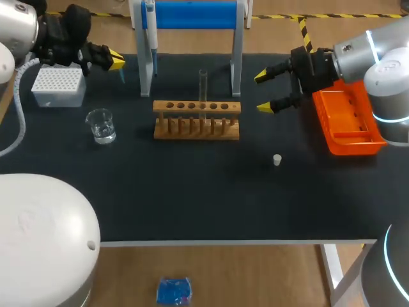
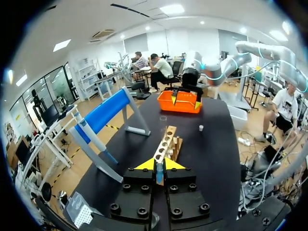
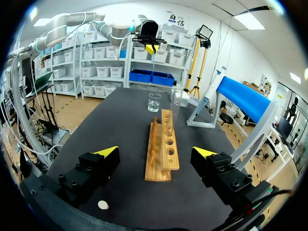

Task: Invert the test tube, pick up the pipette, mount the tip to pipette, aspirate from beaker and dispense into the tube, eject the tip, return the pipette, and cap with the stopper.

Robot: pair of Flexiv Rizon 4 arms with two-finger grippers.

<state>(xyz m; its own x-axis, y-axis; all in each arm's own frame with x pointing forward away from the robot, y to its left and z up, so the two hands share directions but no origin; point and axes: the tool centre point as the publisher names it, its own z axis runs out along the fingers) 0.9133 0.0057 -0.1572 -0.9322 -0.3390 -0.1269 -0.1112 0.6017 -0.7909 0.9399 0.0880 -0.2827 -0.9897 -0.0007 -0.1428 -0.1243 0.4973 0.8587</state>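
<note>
My left gripper (image 1: 114,61) hangs at the back left, beside the white tip box (image 1: 59,86), shut on a thin blue pipette tip (image 2: 159,172) that shows between its yellow fingertips. The pipette (image 1: 151,35) hangs on the blue-topped stand (image 1: 192,16). A clear test tube (image 1: 203,86) stands upright in the wooden rack (image 1: 197,119). The glass beaker (image 1: 101,125) with a little liquid sits left of the rack. A small white stopper (image 1: 277,160) lies right of the rack. My right gripper (image 1: 263,91) is open and holds nothing, level with the rack's right end (image 3: 162,151).
An orange tray (image 1: 348,121) sits at the right edge, under my right arm. Between the rack and the table's front edge is bare black mat. The stand's legs straddle the space behind the rack.
</note>
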